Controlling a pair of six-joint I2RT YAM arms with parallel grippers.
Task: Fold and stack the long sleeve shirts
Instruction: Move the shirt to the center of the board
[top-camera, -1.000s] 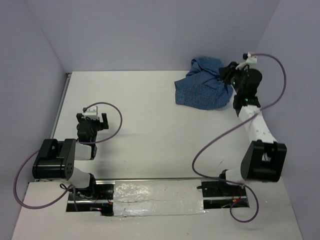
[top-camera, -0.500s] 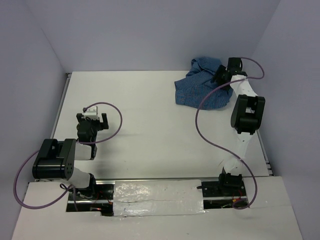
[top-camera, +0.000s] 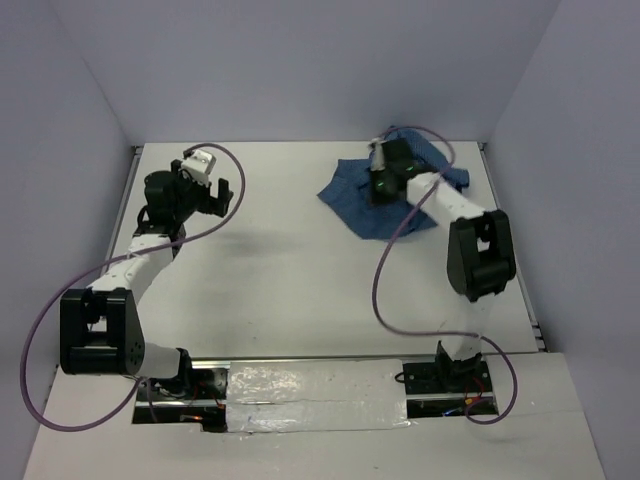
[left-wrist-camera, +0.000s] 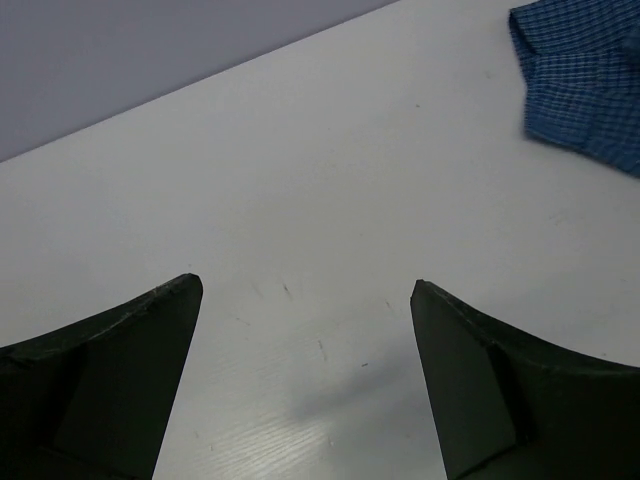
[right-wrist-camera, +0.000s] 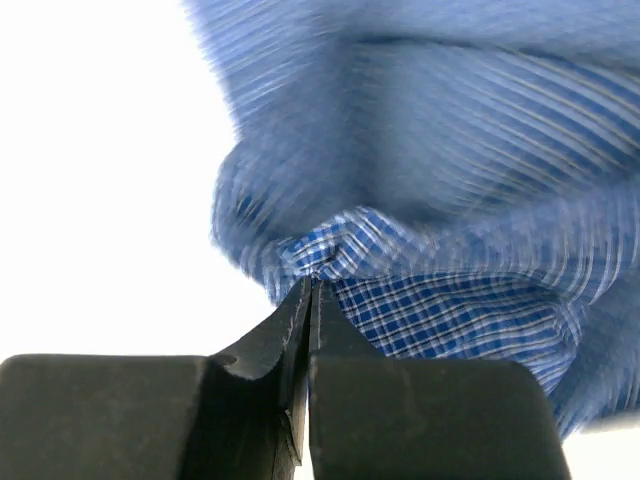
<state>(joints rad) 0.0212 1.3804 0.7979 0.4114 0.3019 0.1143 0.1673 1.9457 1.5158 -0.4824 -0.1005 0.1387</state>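
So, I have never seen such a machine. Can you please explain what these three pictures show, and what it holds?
These are two robot arms bolted to the near edge of a white table. The wide picture comes from a fixed camera above and behind them. The other two come from small cameras on the wrists, so the dark shapes at the bottom are each arm's own fingers. On the table lies a crumpled blue checked shirt, toward the far right. The right gripper is shut and pinches a fold of it. The left gripper is open over bare table and holds nothing.
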